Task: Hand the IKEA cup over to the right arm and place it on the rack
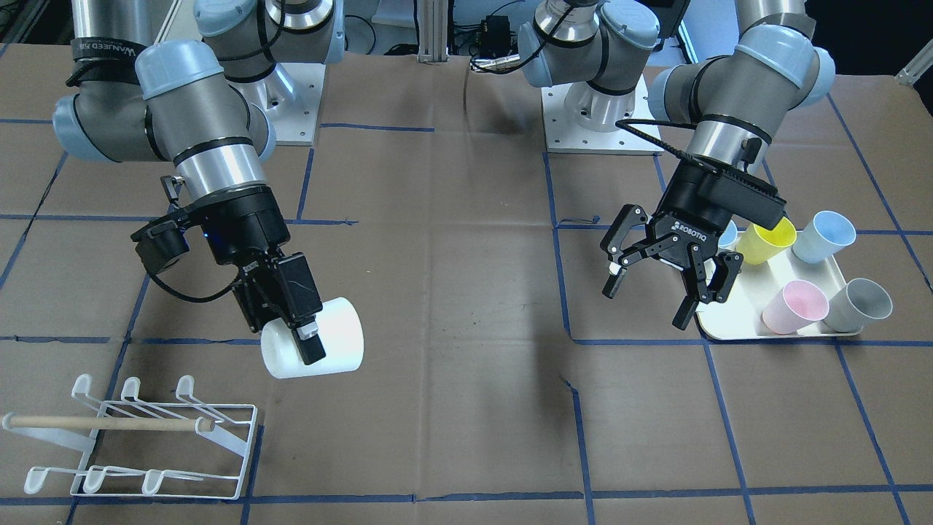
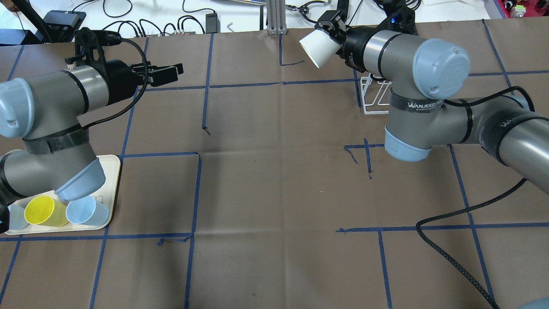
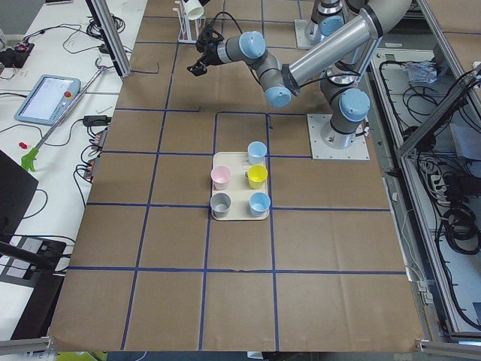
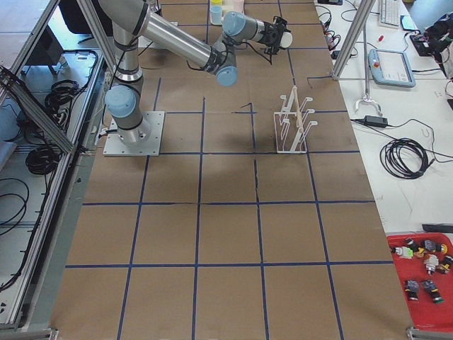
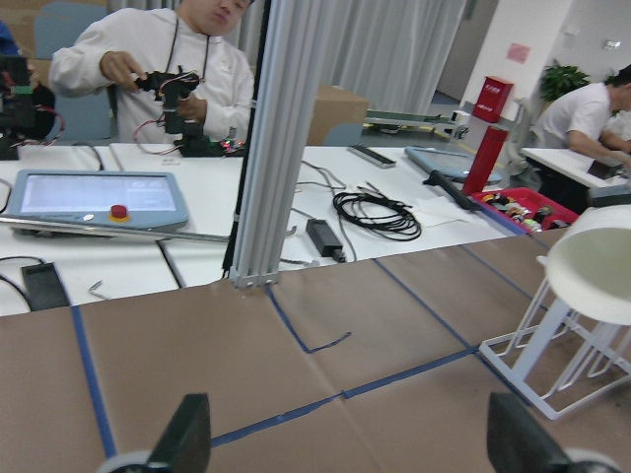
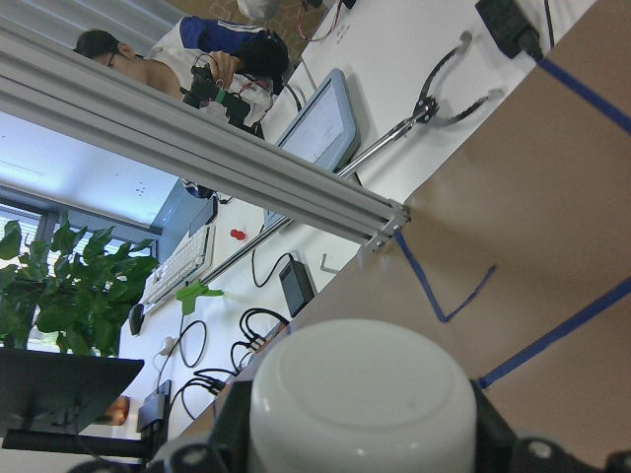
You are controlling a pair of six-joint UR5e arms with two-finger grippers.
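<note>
The IKEA cup (image 1: pixel 324 339) is white and hangs on its side above the table. My right gripper (image 1: pixel 306 343) on the right arm (image 1: pixel 197 124) is shut on it. The right wrist view shows the cup's (image 6: pixel 360 394) round end close up. The white wire rack (image 1: pixel 138 437) with its wooden dowel stands on the table below and to one side of the cup, apart from it. In the overhead view the cup (image 2: pixel 316 49) is near the rack (image 2: pixel 374 96), which is half hidden by the arm. My left gripper (image 1: pixel 647 302) is open and empty beside the tray, and its fingertips (image 5: pixel 187 434) are spread wide.
A cream tray (image 1: pixel 729 313) holds several cups: yellow (image 1: pixel 765 240), pale blue (image 1: pixel 824 235), pink (image 1: pixel 794 306) and grey (image 1: pixel 860 305). Blue tape lines cross the brown table. An aluminium post (image 2: pixel 274 17) stands at the far edge, and people sit at desks beyond it.
</note>
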